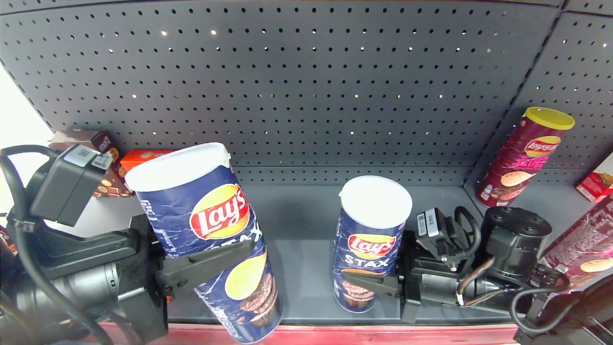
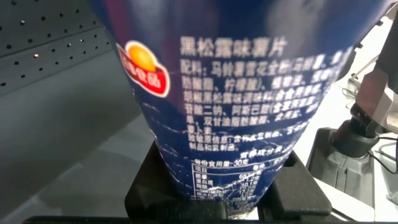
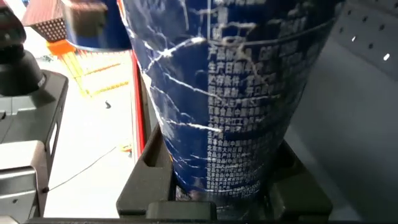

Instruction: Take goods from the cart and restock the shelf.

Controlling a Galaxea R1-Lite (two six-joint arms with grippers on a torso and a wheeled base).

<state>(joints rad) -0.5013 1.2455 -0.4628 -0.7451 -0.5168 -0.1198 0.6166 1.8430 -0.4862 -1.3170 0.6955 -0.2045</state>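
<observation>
Placing: right gripper (image 1: 365, 283) clamps right can (image 1: 373, 225), upright on shelf (image 1: 301, 230); left gripper (image 1: 225, 261) clamps left can (image 1: 201, 201), tilted. Next: straighten, set down, release.

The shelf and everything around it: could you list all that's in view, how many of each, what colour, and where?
Shelf: one, grey, with a perforated back panel.
Blue cans: two, white lids; tilted can at the front left, upright can mid-shelf.
Maroon can: one, yellow lid, upright at the back right.
Maroon pack: one, far right, cut off by the picture's edge.
Red box: one, far right.
Brown box: one, back left.
Orange box: one, beside the brown one.
Left gripper: black, shut on the tilted can.
Right gripper: black, shut on the upright can.
</observation>
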